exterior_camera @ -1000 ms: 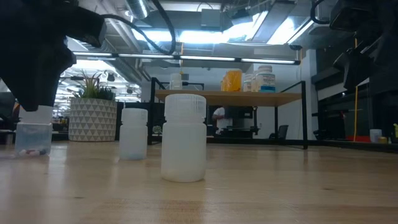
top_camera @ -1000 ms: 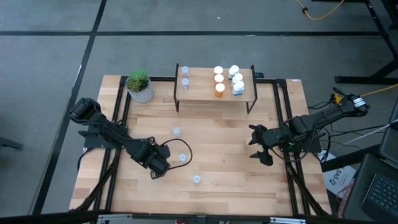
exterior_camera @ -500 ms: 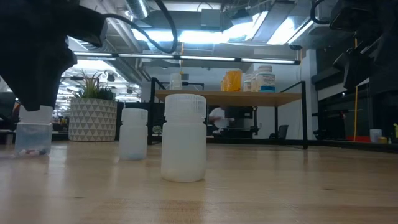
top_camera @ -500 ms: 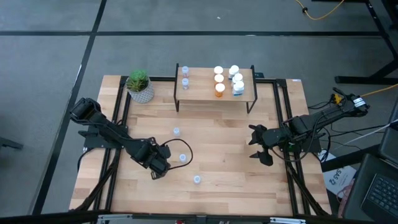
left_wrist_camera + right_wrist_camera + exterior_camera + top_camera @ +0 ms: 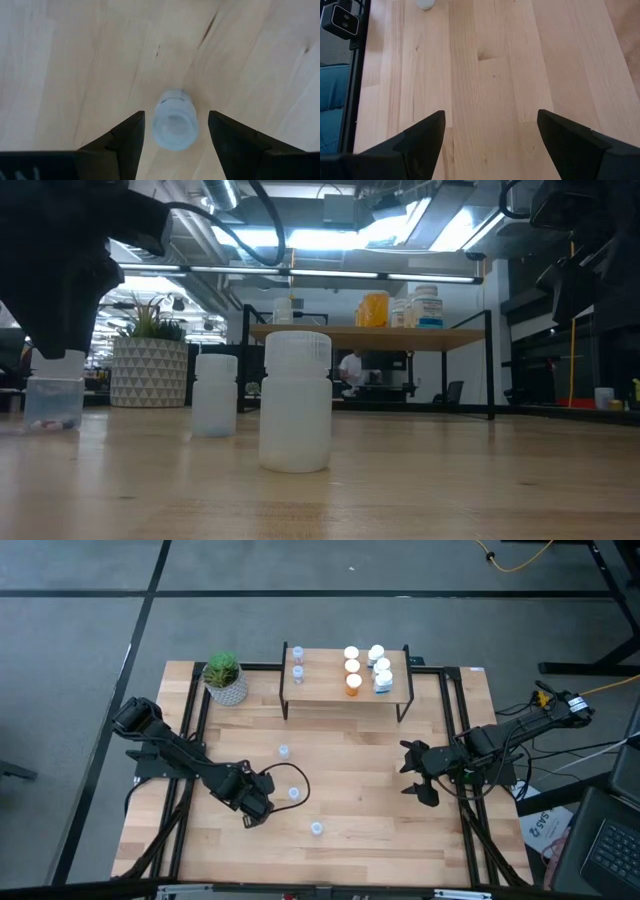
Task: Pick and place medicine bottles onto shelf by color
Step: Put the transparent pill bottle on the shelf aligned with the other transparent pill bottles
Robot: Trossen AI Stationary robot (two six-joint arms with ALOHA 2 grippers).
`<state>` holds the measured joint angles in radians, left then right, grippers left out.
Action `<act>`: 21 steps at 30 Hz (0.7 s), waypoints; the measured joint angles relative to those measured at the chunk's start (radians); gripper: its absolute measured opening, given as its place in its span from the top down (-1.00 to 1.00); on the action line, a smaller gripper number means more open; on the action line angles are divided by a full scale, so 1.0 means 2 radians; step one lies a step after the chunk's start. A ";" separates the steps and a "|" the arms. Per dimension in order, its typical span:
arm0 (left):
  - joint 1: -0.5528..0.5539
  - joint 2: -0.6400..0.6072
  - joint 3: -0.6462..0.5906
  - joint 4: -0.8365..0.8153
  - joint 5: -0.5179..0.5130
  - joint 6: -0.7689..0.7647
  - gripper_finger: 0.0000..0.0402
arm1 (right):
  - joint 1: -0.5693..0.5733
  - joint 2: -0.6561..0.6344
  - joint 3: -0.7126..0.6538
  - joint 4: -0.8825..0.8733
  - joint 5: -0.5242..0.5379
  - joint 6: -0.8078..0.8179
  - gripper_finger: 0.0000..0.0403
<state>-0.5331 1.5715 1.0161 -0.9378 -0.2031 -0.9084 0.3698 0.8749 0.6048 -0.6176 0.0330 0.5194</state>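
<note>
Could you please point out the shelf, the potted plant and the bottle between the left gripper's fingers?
shelf (image 5: 325, 687): high view, bare wooden board.
potted plant (image 5: 223, 670): high view, green leaves.
bottle (image 5: 173, 119): left wrist view, its cap, seen from above.

The high view looks straight down on the whole table (image 5: 350, 810), while the low view sits at tabletop height, facing level toward the shelf (image 5: 365, 335), which both share. Each wrist view looks closely down at the tabletop wood.

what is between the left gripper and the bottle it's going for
Nothing visible. The left gripper is open, and the pale bottle stands on bare wood in the gap between its fingers, untouched on both sides.
</note>
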 joint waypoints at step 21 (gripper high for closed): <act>0.000 0.000 -0.029 0.022 0.004 0.001 -0.06 | 0.000 0.000 0.000 0.000 0.000 0.000 -0.58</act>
<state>-0.5323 1.5716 0.9585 -0.8934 -0.1942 -0.9068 0.3700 0.8749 0.6048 -0.6178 0.0332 0.5194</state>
